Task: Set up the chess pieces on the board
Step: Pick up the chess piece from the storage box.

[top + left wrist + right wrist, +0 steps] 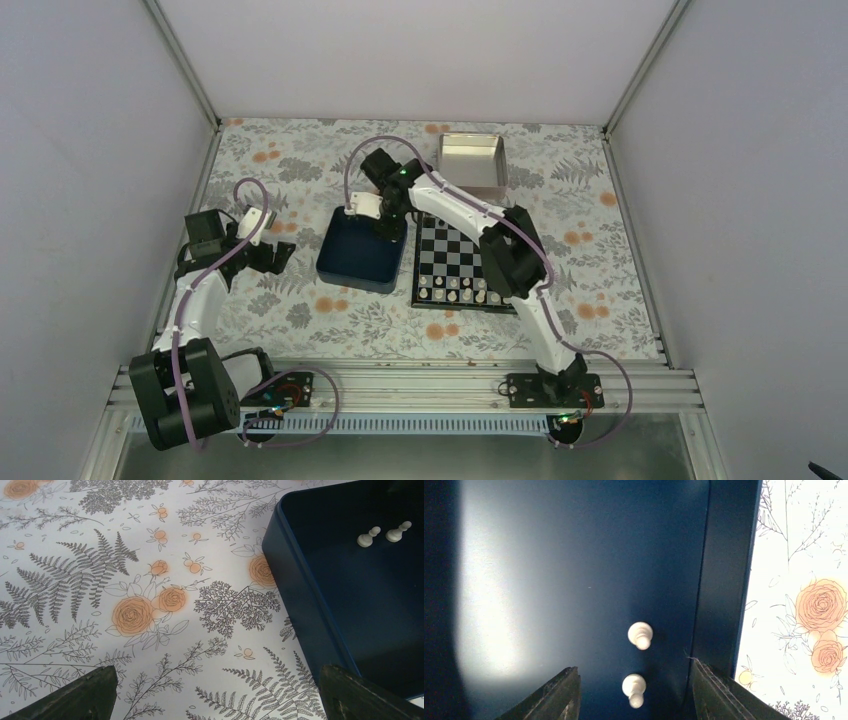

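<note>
Right tool (pixel 634 667): fingers spread, gripping nothing, lowered inside the dark blue tray (pixel 574 580). Two white chess pieces (pixel 640 635), apparently pawns, stand on the tray floor close to its right wall. The nearer one sits in the gap between the fingers, and I see clear space on both sides of it. The bottom of the frame cuts off the finger bases. The tray's left half is lost in glare and shadow.

Left tool (pixel 217 672): fingers spread and empty, hanging over the flowered bench (pixel 150 580) just beside the tray's outer wall. Only the two dark tips show in its wrist view. The same two pawns appear at the upper right of that view, standing upright.

The board (pixel 450 250) lies just right of the tray. From overhead, pale pieces stand along its two nearest rows, but they are too small for me to identify or count. The right arm crosses the board's right side and hides those squares. It also covers the right tool's tips from above.

A silver tin (pixel 472 165) sits beyond the board, and I cannot make out anything in it.
</note>
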